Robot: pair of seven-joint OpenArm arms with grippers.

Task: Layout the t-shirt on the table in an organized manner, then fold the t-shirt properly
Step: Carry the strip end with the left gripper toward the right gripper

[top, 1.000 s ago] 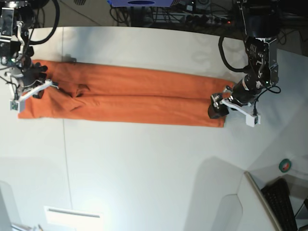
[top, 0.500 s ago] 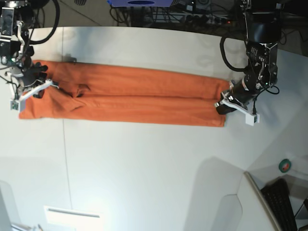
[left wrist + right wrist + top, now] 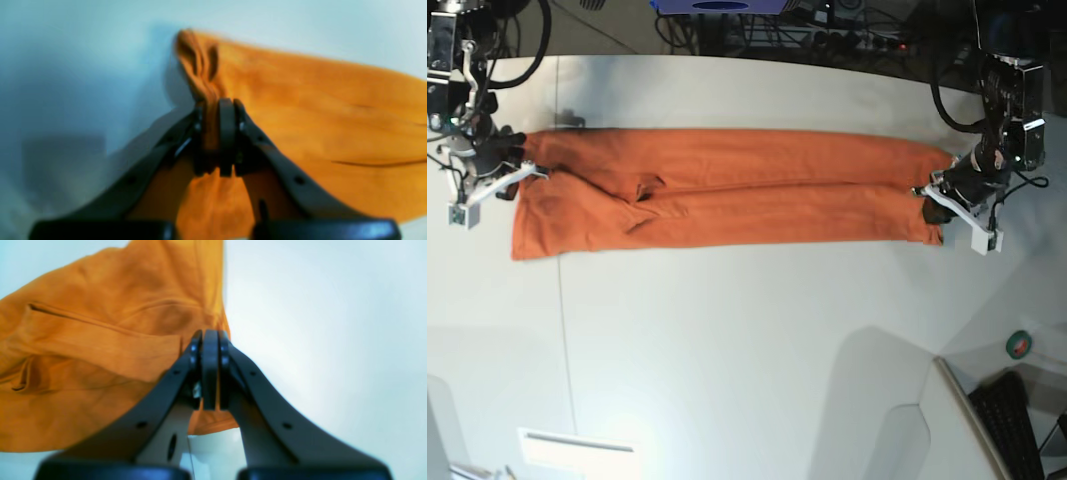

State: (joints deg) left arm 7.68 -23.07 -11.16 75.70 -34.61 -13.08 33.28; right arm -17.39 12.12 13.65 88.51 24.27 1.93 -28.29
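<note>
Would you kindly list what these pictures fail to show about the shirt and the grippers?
- Base view: the left gripper covers the shirt end that it pinches.
- Base view: the right gripper hides its corner.
- Left wrist view: blurred, so seams and any tag are unreadable.
- Left wrist view: the shirt runs off the right edge.

One t-shirt (image 3: 727, 200), two grippers

Green tape roll (image 3: 1020, 344) beside black keyboard (image 3: 1017, 425); cables (image 3: 757, 35) behind.
</note>
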